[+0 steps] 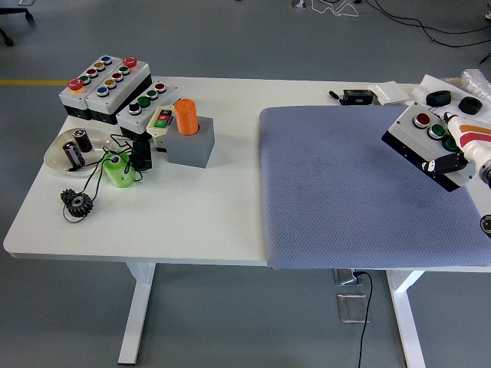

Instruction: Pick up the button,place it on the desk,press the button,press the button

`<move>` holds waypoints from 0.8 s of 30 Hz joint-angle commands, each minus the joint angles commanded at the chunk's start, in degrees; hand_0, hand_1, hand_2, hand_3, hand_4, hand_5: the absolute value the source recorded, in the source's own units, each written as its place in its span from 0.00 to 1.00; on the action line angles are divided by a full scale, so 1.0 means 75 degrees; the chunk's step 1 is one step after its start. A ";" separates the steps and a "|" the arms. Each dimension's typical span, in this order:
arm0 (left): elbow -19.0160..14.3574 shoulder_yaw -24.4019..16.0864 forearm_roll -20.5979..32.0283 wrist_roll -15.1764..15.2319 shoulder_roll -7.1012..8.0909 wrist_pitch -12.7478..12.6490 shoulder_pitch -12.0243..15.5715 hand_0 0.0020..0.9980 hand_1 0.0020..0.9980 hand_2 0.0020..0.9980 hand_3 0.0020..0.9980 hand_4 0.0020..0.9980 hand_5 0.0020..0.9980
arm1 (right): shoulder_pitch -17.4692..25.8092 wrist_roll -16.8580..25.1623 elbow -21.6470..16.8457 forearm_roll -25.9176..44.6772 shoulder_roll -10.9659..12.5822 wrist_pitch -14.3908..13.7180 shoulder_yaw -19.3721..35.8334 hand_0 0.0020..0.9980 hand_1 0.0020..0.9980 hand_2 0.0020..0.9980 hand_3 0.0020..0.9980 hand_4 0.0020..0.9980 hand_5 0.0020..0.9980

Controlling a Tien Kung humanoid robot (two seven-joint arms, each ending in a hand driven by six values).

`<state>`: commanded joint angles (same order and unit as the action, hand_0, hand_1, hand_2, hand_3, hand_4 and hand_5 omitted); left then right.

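Where the grey-blue mat (345,192) covers the right half of the white table (192,222), the right hand (464,149) enters at the right edge of the frame, its fingers (441,163) closed around the button box (424,142), a white-topped, black-sided unit with a red and a green button showing. The box is tilted, its near end tipped downward, and sits over the mat's upper right part; it is lifted clear of the mat. Behind it, in the upper right corner, lie a small black device (357,96), a white pad (393,93) and two black lumps (453,101) on pale wrapping. In the upper left of the frame stand three more button boxes (115,87) in a slanted row, with coloured buttons on top. Just below them: a cream switch unit (162,119), an orange cylinder (186,116) upright in a grey block (190,146), a clear dish (61,157) holding two dark cylinders, a green roll (119,170) and a black gear (77,202) joined by thin black wire.
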<state>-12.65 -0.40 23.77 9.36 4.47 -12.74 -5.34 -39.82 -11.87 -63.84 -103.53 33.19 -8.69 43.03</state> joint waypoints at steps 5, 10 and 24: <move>-0.0008 -0.0033 -0.0030 -0.0007 0.0017 -0.0005 -0.0005 0.74 0.82 0.83 0.70 0.48 1.00 | -0.0539 0.1426 -0.0435 0.0362 0.0427 0.0516 -0.1035 0.03 0.00 0.18 0.33 0.52 0.00; -0.0009 -0.0049 -0.0035 -0.0009 0.0020 -0.0008 -0.0001 0.74 0.81 0.82 0.70 0.48 1.00 | -0.1028 0.2212 -0.0780 0.0621 0.0569 0.0659 -0.2077 0.00 0.00 0.16 0.31 0.45 0.00; -0.0018 -0.0017 -0.0007 0.0010 0.0032 -0.0019 -0.0012 0.73 0.81 0.82 0.69 0.48 1.00 | -0.1390 0.2805 -0.0194 -0.0232 0.0106 0.0467 -0.3348 0.00 0.00 0.18 0.33 0.41 0.00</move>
<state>-12.78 -0.53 23.72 9.44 4.71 -12.88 -5.43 -50.25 9.17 -65.30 -105.27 33.98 -5.19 17.92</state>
